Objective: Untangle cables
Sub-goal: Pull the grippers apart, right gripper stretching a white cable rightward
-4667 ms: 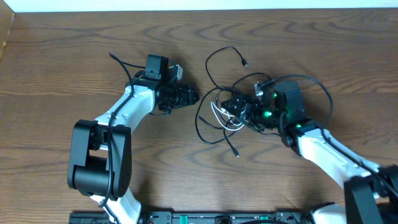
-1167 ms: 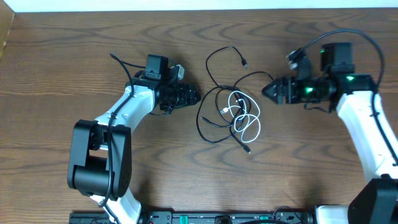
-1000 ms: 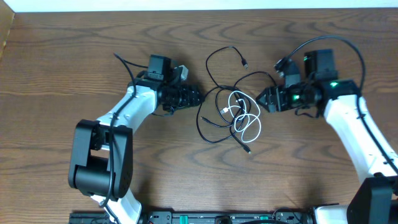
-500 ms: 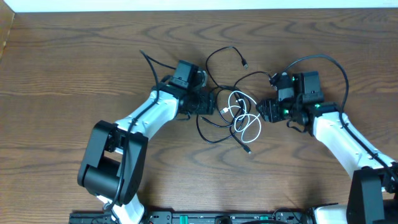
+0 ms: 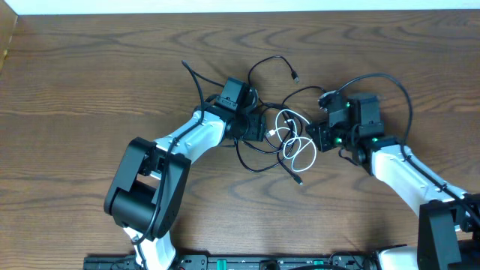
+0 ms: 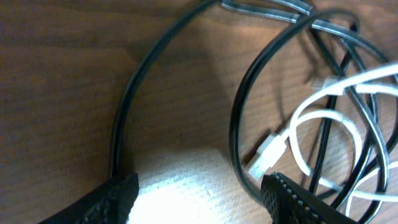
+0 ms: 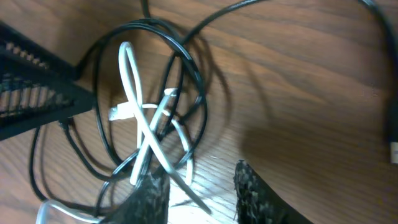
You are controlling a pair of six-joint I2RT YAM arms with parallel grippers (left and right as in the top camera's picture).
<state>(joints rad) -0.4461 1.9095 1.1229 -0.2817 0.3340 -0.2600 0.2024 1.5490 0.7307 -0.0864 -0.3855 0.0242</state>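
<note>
Overhead, the light fell soft and even on my desk [image 5: 75, 75], and the wood grain stayed sharp with only faint shadows. Small green lights [image 5: 335, 139] glowed on my right wrist. My left wrist view was well lit but blurry, the black cables [image 6: 124, 99] out of focus. A washed-out patch of glare lay on the desk between the fingers [image 6: 298, 199] of my left claw [image 6: 199, 190]. My right wrist view was soft too. The white cable [image 7: 134, 81] looked overexposed, the cables threw broad shadows to the right, and a pale sheen sat by my right claw [image 7: 199, 199].
</note>
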